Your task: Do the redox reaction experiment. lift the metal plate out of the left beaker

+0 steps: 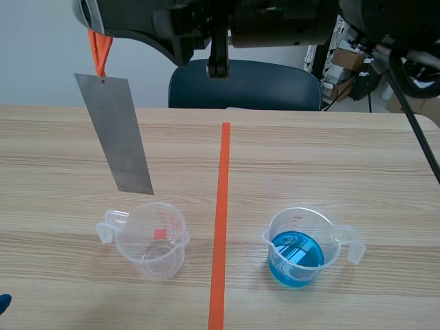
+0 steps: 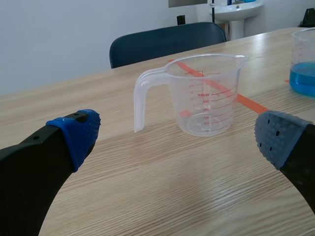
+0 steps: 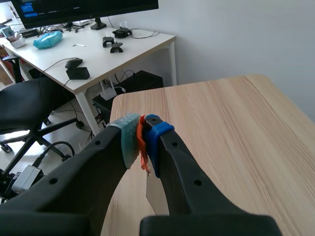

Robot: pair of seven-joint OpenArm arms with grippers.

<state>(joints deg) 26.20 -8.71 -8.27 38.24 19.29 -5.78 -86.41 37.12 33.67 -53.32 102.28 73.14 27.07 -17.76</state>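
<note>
Tilted metal plate [image 1: 114,134] hanging above left beaker [image 1: 152,239], blocking approach from above and behind. Passage open between it and right beaker [image 1: 302,247] along tape line [image 1: 221,206], also low from the near side. Black arms [image 1: 275,27] crowding overhead.

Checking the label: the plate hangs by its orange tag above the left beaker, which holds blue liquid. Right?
No. The left beaker looks empty; the blue liquid is in the right beaker (scene view). The plate does hang by its orange tag above the left one.
</note>
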